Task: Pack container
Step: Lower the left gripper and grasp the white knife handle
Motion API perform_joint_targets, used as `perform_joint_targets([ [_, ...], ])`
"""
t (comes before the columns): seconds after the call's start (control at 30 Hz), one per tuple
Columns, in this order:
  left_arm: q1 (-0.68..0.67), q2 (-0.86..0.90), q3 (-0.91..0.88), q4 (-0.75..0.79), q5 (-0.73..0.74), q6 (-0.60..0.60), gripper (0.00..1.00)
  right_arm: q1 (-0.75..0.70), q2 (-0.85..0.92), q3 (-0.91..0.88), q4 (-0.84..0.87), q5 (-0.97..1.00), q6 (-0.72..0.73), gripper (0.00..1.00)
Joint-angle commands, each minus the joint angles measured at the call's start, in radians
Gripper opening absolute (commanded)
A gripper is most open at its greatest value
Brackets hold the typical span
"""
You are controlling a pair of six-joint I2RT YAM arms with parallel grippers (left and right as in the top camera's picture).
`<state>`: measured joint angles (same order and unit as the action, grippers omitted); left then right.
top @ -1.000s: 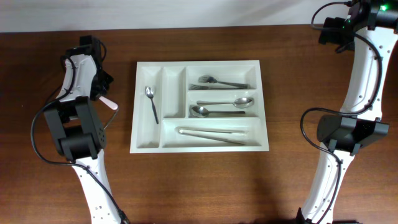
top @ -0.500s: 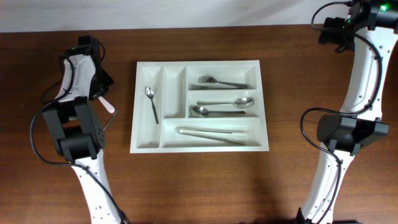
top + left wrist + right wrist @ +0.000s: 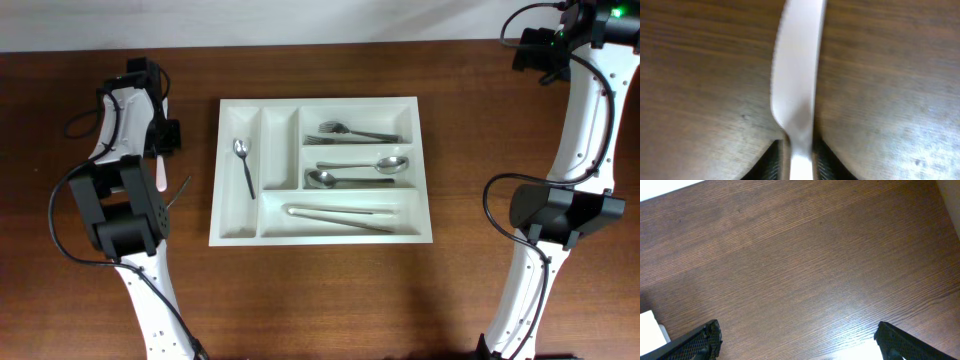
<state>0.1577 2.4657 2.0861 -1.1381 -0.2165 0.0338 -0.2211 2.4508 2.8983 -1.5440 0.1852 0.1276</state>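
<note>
Flanking a knife (image 3: pixel 796 75) in the left wrist view, the dark fingers (image 3: pixel 774 159) of the left gripper (image 3: pixel 800 165) sit close on either side of its narrow end. The picture is blurred, and I cannot tell whether they press on the metal or stand just off it. The pale blade runs away from the fingers, low over the dark wooden table (image 3: pixel 300 300).

From overhead, this gripper (image 3: pixel 161 148) is at the left of the table and the knife (image 3: pixel 160 172) shows as a pale strip on its near side, pointing toward the near edge. Knife and gripper are left of the container (image 3: pixel 318 101), near it but apart from it.

The container, a white cutlery tray, lies flat at the middle of the table with its long sides running left to right. Its leftmost narrow compartment holds a teaspoon (image 3: pixel 243 165), bowl toward the far side. On the right, the far long compartment holds forks (image 3: pixel 355 132) lying left to right. The middle one holds two spoons, one (image 3: pixel 368 165) with its bowl to the right and one (image 3: pixel 333 180) with its bowl to the left. The near compartment holds long silver utensils (image 3: pixel 340 214), side by side; I cannot tell what kind they are.

The right gripper (image 3: pixel 800 342) has its jaws spread wide with only bare wood between them. Overhead, it (image 3: pixel 535 50) is at the far right corner, well apart from the tray.
</note>
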Motion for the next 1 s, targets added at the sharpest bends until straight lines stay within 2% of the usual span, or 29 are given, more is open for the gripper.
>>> perform_joint_targets([
  [0.0,0.002,0.04,-0.013,-0.018,0.045,0.061,0.48,0.004,-0.004,-0.005,0.0,0.002,0.005,0.99],
  [0.07,0.002,0.04,-0.013,-0.026,0.045,0.057,0.53,0.004,-0.004,-0.005,0.0,0.002,0.005,0.99],
  [0.13,0.002,0.04,-0.013,-0.038,0.046,0.057,0.54,0.004,-0.004,-0.005,0.0,0.002,0.005,0.99],
  [0.33,0.002,0.04,-0.013,-0.139,0.185,0.045,0.54,0.004,-0.004,-0.005,0.0,0.002,0.005,0.99],
  [0.4,0.002,0.04,-0.013,-0.184,0.188,-0.007,0.53,0.004,-0.004,-0.005,0.0,0.002,0.005,0.99],
  [0.6,0.004,0.04,-0.013,-0.206,0.187,-0.008,0.49,0.004,-0.004,-0.005,0.0,0.002,0.005,0.99],
  [0.73,0.005,0.04,-0.013,-0.204,0.187,-0.008,0.43,0.004,-0.004,-0.005,0.0,0.002,0.005,0.99],
  [0.97,0.005,0.04,-0.014,-0.171,0.183,-0.008,0.22,0.004,-0.004,-0.005,0.0,0.002,0.005,0.99],
])
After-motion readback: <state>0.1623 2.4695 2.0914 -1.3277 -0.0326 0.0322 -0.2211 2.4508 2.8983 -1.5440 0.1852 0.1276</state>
